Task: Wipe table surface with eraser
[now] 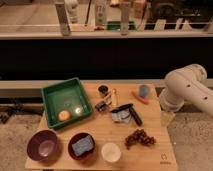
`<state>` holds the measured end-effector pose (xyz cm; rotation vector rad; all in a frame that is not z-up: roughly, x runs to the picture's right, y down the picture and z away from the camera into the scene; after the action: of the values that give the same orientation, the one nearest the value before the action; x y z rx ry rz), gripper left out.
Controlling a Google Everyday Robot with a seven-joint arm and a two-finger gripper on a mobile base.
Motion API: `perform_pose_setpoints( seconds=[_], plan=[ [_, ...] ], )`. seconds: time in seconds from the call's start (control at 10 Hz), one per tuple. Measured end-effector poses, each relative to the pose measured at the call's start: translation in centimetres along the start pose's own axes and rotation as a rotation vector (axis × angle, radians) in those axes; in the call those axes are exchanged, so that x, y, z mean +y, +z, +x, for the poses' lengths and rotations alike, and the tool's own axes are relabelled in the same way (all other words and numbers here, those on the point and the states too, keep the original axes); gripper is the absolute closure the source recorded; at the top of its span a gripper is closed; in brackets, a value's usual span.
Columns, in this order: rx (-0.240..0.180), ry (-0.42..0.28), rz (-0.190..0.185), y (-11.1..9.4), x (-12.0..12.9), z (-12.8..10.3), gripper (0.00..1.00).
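Note:
The eraser [135, 118], a thick black oblong block, lies near the middle of the table surface [155, 155], a light tan wooden board. A thinner black strip [122, 107] lies just above it. My white arm [186, 90] reaches in from the right. My gripper [166, 118] hangs at the board's right edge, about a hand's width to the right of the eraser and apart from it. It stands open and holds nothing.
A green tray [52, 96] with an orange ball sits at the back left. Two maroon bowls [43, 145] stand at the front left, one holding a blue sponge [82, 145]. A white cup [111, 152], dark grapes [140, 137], a carrot [140, 98] and a small dark cup [103, 90] also stand on the board.

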<state>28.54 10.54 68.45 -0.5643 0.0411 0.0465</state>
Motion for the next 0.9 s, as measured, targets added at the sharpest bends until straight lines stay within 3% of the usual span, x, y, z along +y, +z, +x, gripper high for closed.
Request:
perform_pose_setpoints(
  seconds=[0.9],
  plan=[
    [-0.005, -0.003, 0.008, 0.11, -0.19, -0.33, 0.2]
  ],
)
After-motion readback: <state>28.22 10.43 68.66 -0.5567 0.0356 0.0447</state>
